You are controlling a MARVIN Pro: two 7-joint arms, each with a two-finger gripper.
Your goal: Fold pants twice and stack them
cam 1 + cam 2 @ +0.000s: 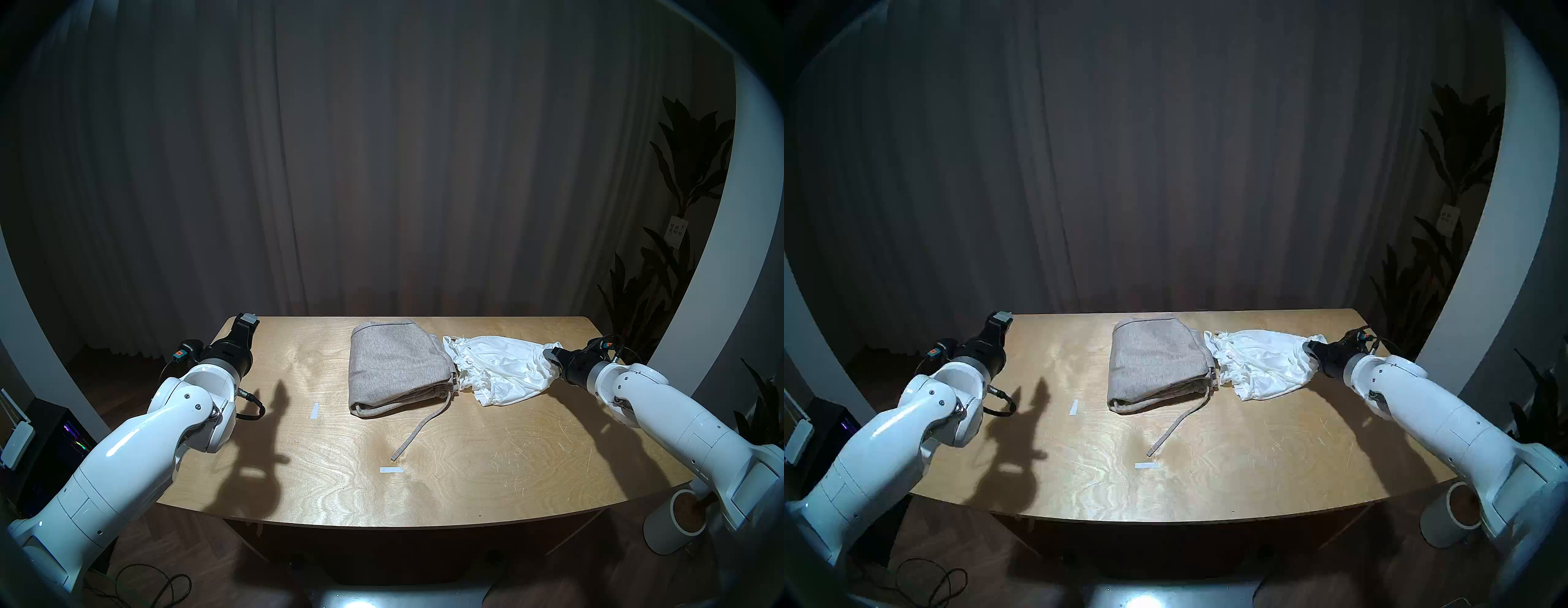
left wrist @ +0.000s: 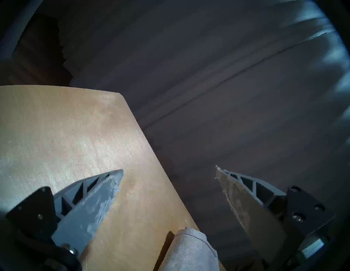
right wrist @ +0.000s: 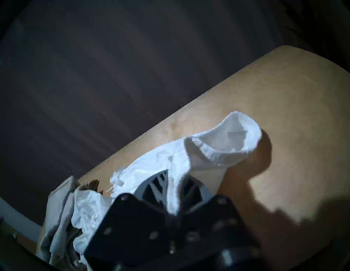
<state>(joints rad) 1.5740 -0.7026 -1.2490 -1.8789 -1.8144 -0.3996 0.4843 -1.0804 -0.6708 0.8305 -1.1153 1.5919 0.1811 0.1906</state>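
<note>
The larger grey-beige knit pants (image 1: 399, 369) lie folded into a compact bundle at the back middle of the pale wooden counter (image 1: 466, 475), drawstring trailing forward. Beside them, touching, the thin white ruffled shorts (image 1: 500, 369) are rumpled, unfolded and unstacked. The right gripper (image 1: 551, 353) fingers pinch their right edge. The left gripper (image 2: 168, 170) hangs spread, empty, over the counter's far left corner.
</note>
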